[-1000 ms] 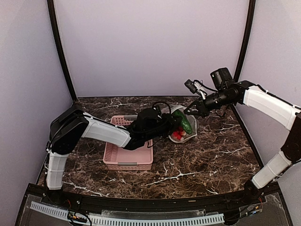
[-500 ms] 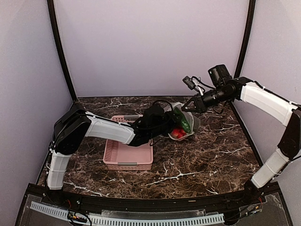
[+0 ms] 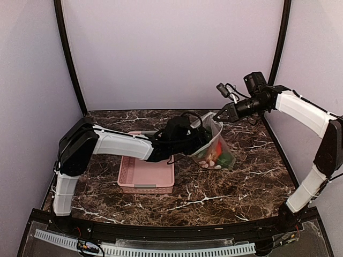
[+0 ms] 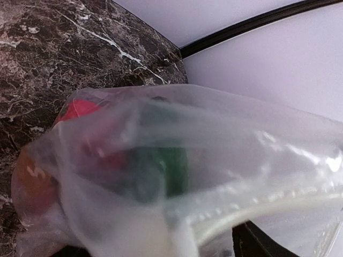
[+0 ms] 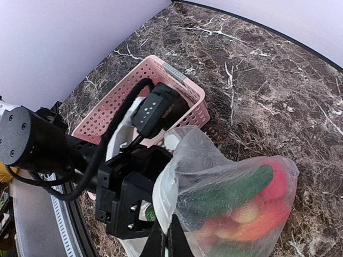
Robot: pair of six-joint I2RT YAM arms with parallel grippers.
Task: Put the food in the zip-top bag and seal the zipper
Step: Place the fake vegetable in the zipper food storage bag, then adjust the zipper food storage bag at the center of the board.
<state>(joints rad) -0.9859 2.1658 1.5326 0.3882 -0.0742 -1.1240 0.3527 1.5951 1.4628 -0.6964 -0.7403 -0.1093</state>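
The food (image 5: 236, 201) is seen gathered inside the zip-top bag (image 3: 215, 151). The bag is held up over the bench (image 3: 252, 184), just right of the pink basket (image 3: 144, 174), between the bench's middle and its far edge. A green cucumber (image 5: 225, 191), red fruits (image 5: 277, 181) and an orange piece can be made out through the film.

The bag's upper edge is pinched by the right hand (image 3: 219, 115), which is clenched on the plastic. The left hand (image 3: 197, 140) is set at the bag's mouth. It is open, not grasping.

Loading is judged done or nearly so. It cannot be confirmed that nothing is left in the basket, since part of it is covered by the left arm. The zipper (image 4: 268, 206) is not yet pressed shut and the mouth gapes, so sealing is judged to be what is left.
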